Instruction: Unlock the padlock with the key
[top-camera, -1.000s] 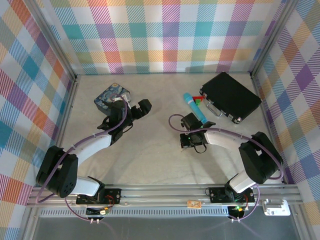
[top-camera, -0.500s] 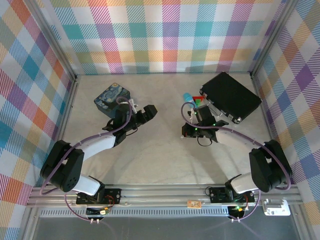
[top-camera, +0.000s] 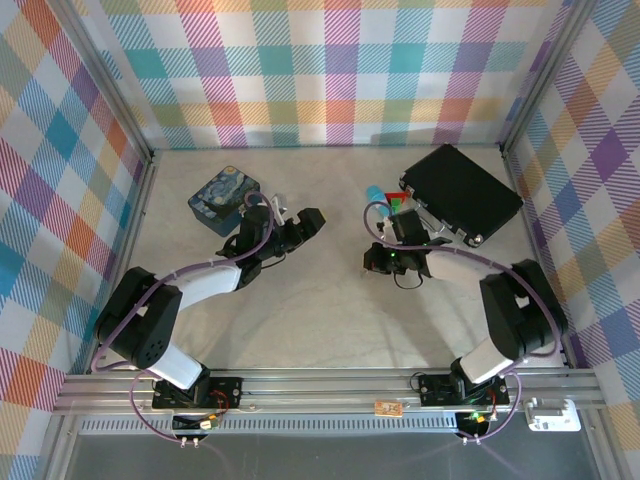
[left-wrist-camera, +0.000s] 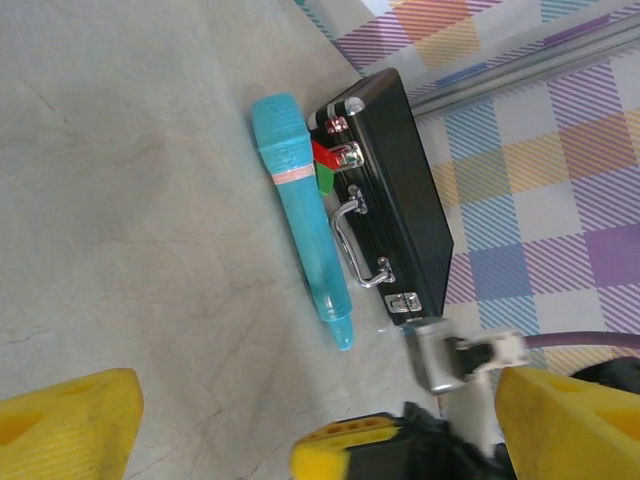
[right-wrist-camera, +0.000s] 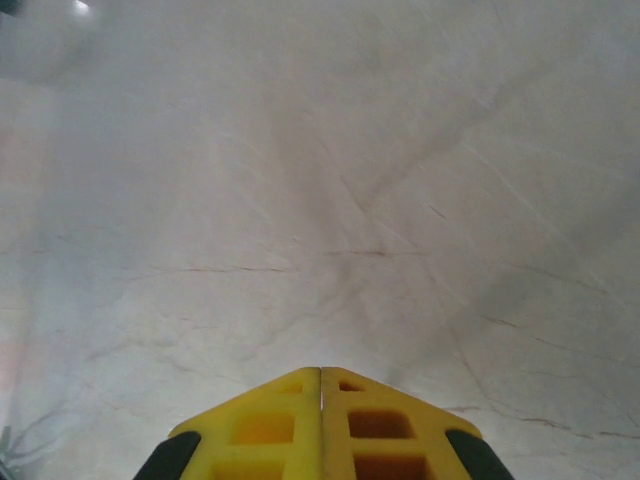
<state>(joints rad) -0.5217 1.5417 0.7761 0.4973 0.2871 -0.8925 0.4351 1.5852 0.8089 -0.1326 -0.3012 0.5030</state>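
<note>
Inspection of the left gripper (top-camera: 302, 226): I see its yellow fingers (left-wrist-camera: 60, 425) spread wide with nothing between them, hanging over the pale marbled table (right-wrist-camera: 300, 150) left of centre. The right gripper (right-wrist-camera: 320, 380) is right of centre, well apart from the left. Its own fingers are pressed flat together along one seam, and I can make out nothing clamped there. I cannot tell where the tiny black padlock or the thin silvery key lies relative to either gripper.

Noted elsewhere: a long turquoise cylinder (left-wrist-camera: 305, 210) lies just beside the handle side of a black hard case with silvery latches (left-wrist-camera: 400, 190), at the far right. A red-and-green piece (left-wrist-camera: 325, 165) shows between them. A blue swirl-painted tin (top-camera: 225, 198) sits far left, just beyond the left arm.
</note>
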